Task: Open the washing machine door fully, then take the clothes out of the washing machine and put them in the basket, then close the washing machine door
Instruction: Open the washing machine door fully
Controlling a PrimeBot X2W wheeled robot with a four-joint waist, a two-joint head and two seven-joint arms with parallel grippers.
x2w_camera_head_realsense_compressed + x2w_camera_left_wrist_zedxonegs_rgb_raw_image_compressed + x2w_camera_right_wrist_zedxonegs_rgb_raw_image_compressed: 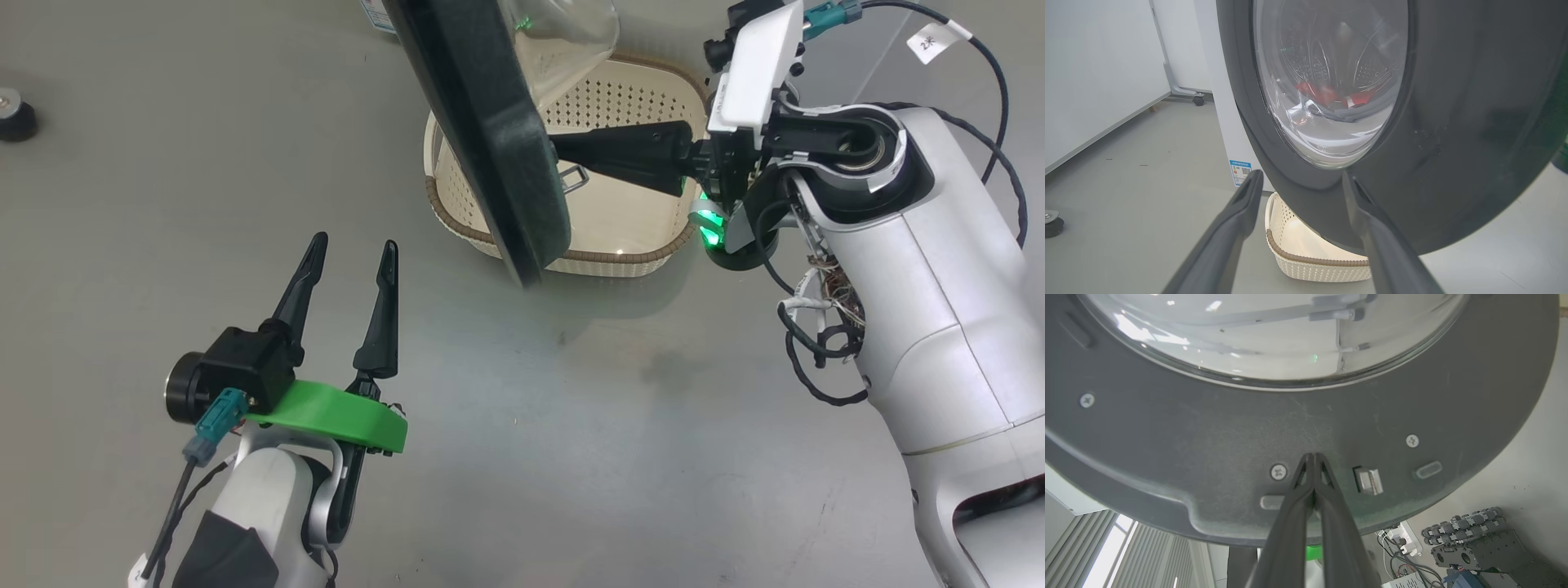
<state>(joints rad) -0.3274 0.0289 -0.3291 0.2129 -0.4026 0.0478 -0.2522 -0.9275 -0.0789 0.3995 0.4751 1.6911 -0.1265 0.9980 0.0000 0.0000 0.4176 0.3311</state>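
Head, door: we see the door [490, 122] swung out, edge-on, over the basket [620, 261].
Head, right gripper: we see the right gripper [563, 149] closed tight, holding nothing, its end at the door's inner face.
Head, left gripper: we see the left gripper [354, 242] spread wide, holding nothing, above the floor [122, 245].
Left wrist, clothes: we see the clothes [1327, 94] through the door, inside the machine [1233, 141].
Right wrist, right gripper: we find it pressed to the door beside the latch [1370, 481].

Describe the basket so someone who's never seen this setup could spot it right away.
Find the washing machine door, big, round, black-rimmed, swung open over the grey floor. On the floor just under its lower edge stands the basket. Its cream perforated sides and brown woven rim set it apart from the dark door.
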